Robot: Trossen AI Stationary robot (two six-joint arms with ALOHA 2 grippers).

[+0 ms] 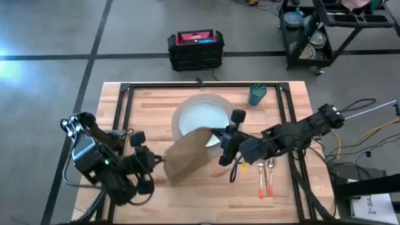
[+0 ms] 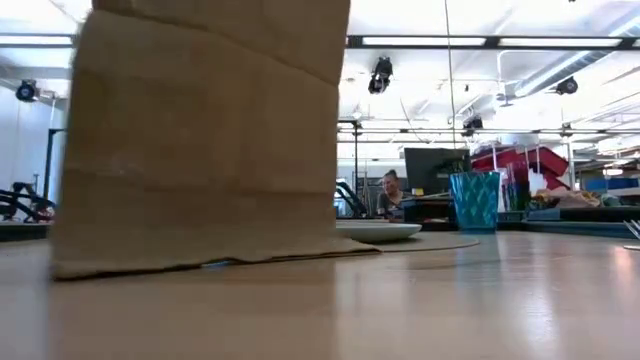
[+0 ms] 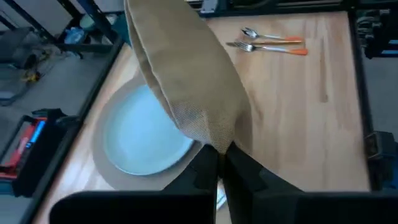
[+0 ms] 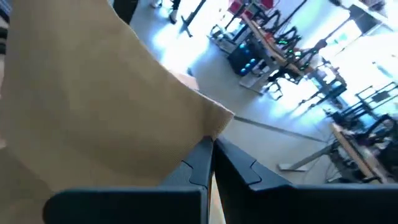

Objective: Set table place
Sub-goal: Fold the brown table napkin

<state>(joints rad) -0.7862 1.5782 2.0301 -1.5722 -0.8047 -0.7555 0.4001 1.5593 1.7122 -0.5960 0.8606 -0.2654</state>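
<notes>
A light wooden desk with a black rail frame is seen from above. The landmark is a pale blue-green plate on a round tan mat, near the middle of the desk toward its far edge.

A brown cloth napkin is held up between both arms on the near side of the plate, its far corner overlapping the plate's near rim. In the low view its lower edge drags on the desk while the rest hangs upright like a curtain.

The left hand is to the near left of the plate, its fingers pinched shut on the napkin's left corner. The left arm reaches in from the desk's near left corner. The right hand is just right of the plate's near rim, fingers closed on the napkin's opposite corner. The right arm stretches in low from the desk's right edge.

An orange-handled fork and spoon lie side by side to the near right of the plate, beneath the right arm. A small teal cup stands beyond the plate to its right, close to the far edge. Bare wood lies open near the front edge, below the napkin.
</notes>
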